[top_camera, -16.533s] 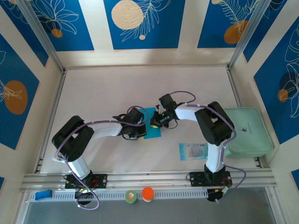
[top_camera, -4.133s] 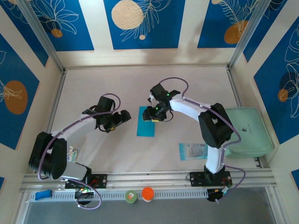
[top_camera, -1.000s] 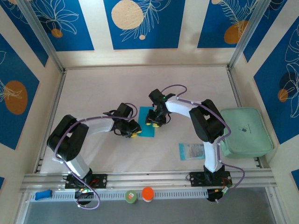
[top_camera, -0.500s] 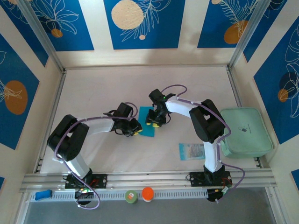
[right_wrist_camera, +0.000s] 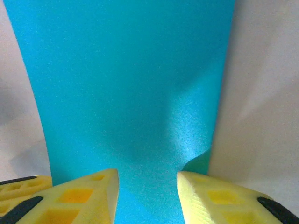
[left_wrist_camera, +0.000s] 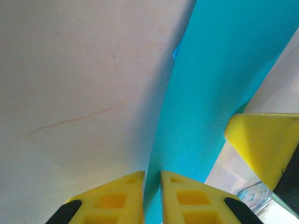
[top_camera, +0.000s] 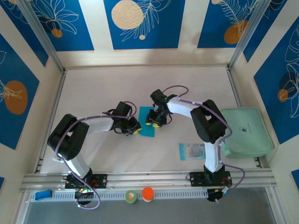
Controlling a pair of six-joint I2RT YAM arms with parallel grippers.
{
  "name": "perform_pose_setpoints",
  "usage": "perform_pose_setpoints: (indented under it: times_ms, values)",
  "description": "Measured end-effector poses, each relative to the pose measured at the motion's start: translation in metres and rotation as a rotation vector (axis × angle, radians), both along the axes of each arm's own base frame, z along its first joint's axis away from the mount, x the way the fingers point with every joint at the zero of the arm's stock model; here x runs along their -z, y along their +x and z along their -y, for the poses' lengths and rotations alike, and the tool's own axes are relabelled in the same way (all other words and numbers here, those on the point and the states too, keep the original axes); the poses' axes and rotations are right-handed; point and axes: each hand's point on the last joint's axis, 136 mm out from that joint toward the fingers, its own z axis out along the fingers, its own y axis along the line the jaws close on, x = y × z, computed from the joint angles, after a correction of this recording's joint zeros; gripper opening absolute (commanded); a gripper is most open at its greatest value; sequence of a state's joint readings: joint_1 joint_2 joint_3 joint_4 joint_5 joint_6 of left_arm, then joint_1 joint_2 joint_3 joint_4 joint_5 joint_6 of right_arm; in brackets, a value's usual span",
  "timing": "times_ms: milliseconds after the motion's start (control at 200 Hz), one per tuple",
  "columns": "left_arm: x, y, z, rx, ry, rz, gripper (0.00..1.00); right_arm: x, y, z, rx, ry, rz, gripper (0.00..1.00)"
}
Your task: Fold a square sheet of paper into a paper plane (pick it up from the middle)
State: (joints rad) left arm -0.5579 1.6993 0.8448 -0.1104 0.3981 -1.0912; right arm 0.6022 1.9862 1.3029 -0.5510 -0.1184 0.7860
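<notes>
Top external view, read from left to right. Shows the left arm (top_camera: 96, 125) bent in from the near left: black joints, white links, a lilac cable alongside. Ends in the left gripper (top_camera: 135, 130), yellow-tipped, at the left edge of the square sheet of paper (top_camera: 147, 115). Places that sheet near the middle of the pale, matte table (top_camera: 93, 88). Thin, plain cyan-turquoise, oblong in outline, longer from far to near than across, with straight edges and sharp corners. Brings the right gripper (top_camera: 153, 122) in over the sheet's right half. Further right, a pale printed packet (top_camera: 193, 151) flat on the table, well apart from the sheet. Beyond it, a mint-green rounded tub (top_camera: 246, 131) against the right wall.

Left wrist view: shows the left gripper (left_wrist_camera: 152, 198) pressed almost together, with two yellow, hollow-celled fingers (left_wrist_camera: 112, 200). Pinches the sheet's (left_wrist_camera: 219, 84) curled-up left edge in the thin slit between them. Soft shadow on the table beside that edge. At the right, one yellow finger (left_wrist_camera: 261, 144) of the right gripper, down by the paper.

Right wrist view: finds the right gripper (right_wrist_camera: 145, 186) spread, its yellow fingers (right_wrist_camera: 88, 198) well apart with bare cyan paper (right_wrist_camera: 126, 70) between. Finely grained, matte surface, with a soft dent beside the right finger.
</notes>
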Motion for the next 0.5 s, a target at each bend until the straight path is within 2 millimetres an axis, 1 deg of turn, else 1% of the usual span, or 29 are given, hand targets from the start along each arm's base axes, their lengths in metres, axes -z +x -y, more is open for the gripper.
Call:
perform_pose_setpoints:
  times_ms: [160, 210, 315, 400, 500]
  values:
    - [-0.008, 0.012, 0.004, -0.006, -0.016, 0.021, 0.15, -0.002, 0.001, 0.000, -0.006, 0.035, 0.012, 0.44]
    - [-0.009, 0.015, 0.006, -0.006, -0.022, 0.027, 0.12, -0.002, 0.001, -0.001, -0.009, 0.047, 0.012, 0.45]
    - [-0.009, 0.020, 0.009, -0.005, -0.034, 0.029, 0.07, -0.004, 0.002, -0.002, -0.017, 0.083, 0.022, 0.51]
    - [-0.005, 0.021, 0.011, 0.001, -0.037, 0.021, 0.00, -0.008, 0.005, -0.001, -0.029, 0.110, 0.056, 0.58]
    - [-0.003, 0.021, 0.012, -0.002, -0.041, 0.015, 0.00, -0.019, 0.013, 0.006, -0.039, 0.118, 0.124, 0.66]
